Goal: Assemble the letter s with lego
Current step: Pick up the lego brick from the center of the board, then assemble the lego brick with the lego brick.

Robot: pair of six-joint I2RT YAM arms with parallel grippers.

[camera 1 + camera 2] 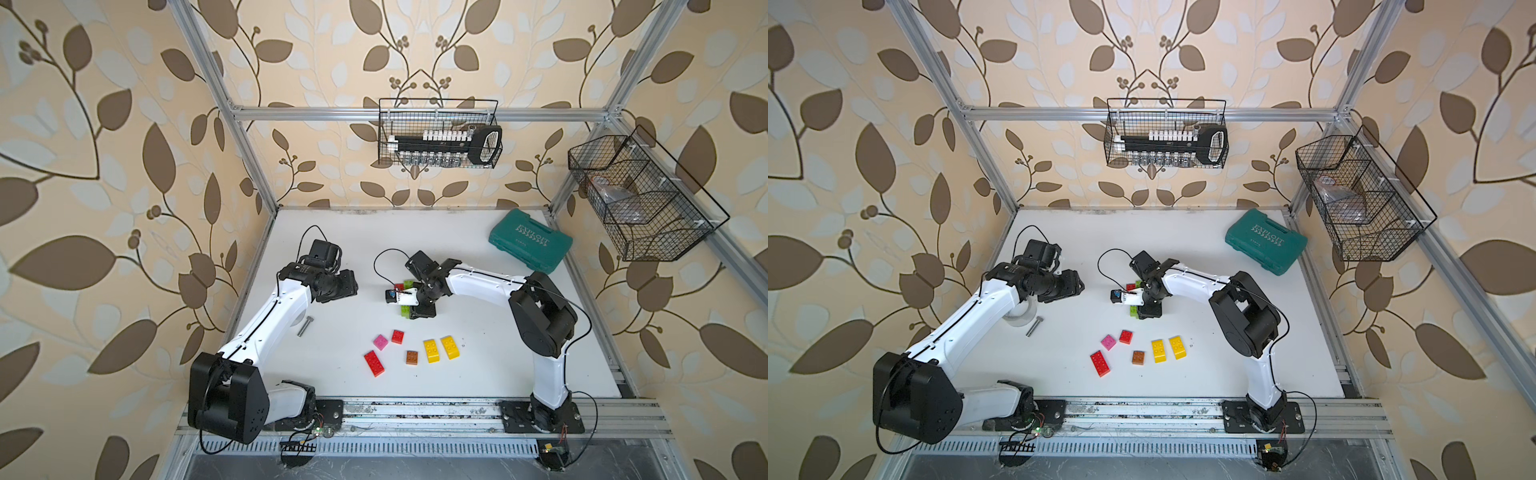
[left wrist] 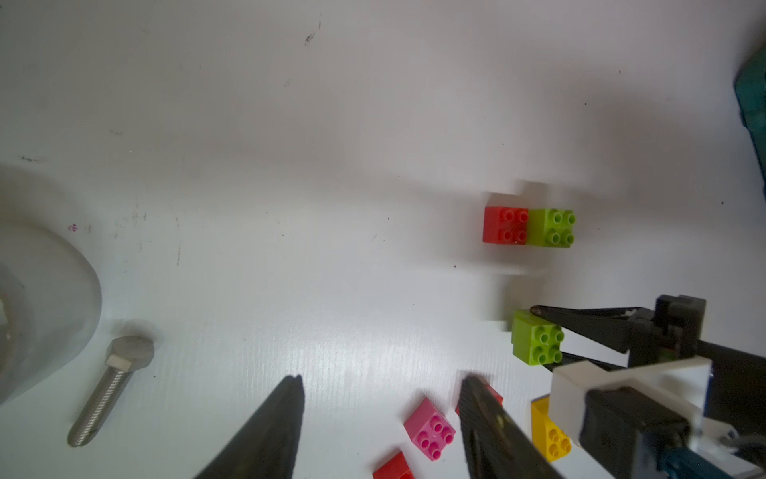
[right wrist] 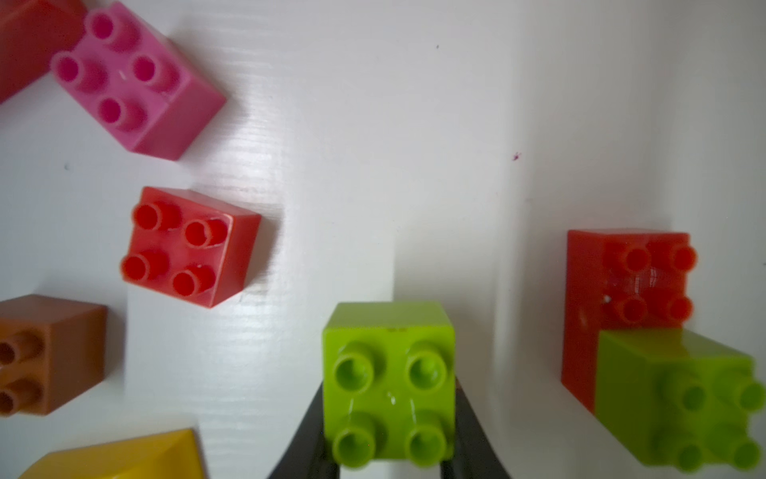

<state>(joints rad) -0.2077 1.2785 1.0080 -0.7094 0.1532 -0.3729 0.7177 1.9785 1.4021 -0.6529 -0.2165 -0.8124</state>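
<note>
The brown brick (image 3: 49,352) and yellow brick (image 3: 116,456) run off the right wrist view's edge

Case (image 1: 530,245) behind bricks (image 1: 412,357), bolt (image 1: 304,326) left

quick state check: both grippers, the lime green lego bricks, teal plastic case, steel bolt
left gripper: open, empty
right gripper: shut on lime green square lego brick
second lime green square brick: stacked on one end of longer red brick, studs up
teal plastic case: closed, lying flat
steel hex bolt: lying on its side
</note>
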